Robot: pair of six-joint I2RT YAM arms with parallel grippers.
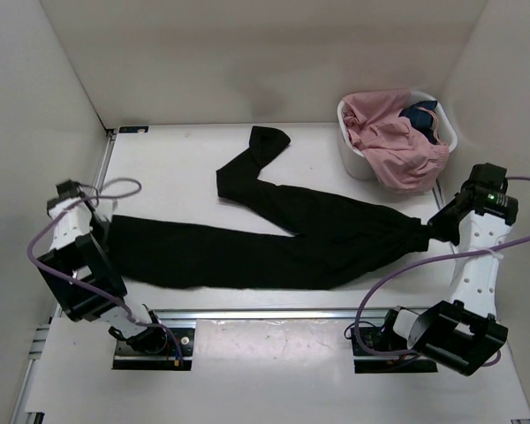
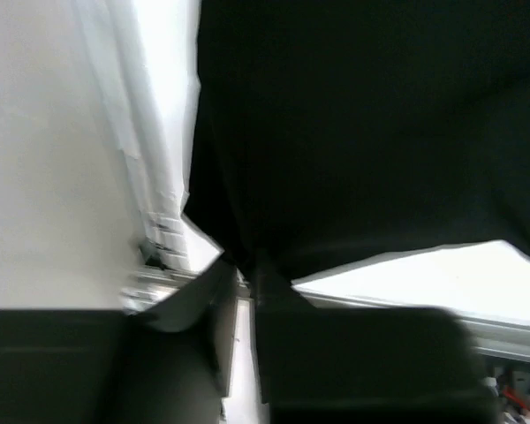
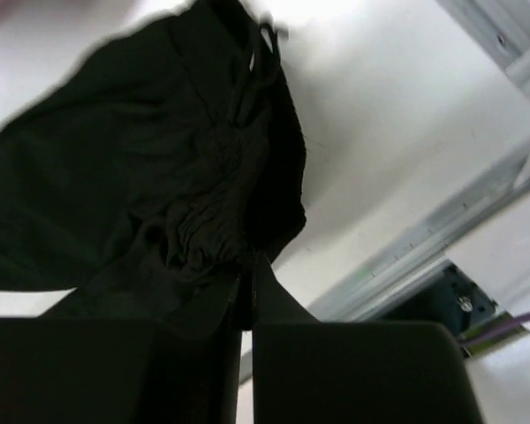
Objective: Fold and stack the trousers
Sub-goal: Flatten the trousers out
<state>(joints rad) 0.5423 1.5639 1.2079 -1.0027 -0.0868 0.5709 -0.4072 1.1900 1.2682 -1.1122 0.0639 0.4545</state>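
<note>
The black trousers (image 1: 274, 238) lie stretched across the table from left to right. One leg bends away toward the back (image 1: 265, 146). My left gripper (image 1: 104, 231) is at the leg end on the left. In the left wrist view its fingers (image 2: 245, 269) are pinched on a corner of the black fabric (image 2: 353, 132), with only a thin slit between them. My right gripper (image 1: 433, 231) is shut on the bunched waist end at the right. The right wrist view shows gathered cloth (image 3: 159, 159) clamped at the fingertips (image 3: 247, 274).
A white basket (image 1: 358, 163) at the back right holds a pink garment (image 1: 393, 141) and a small dark blue cloth (image 1: 420, 115). White walls close in the left, back and right sides. A metal rail (image 1: 274, 314) runs along the near edge between the arm bases.
</note>
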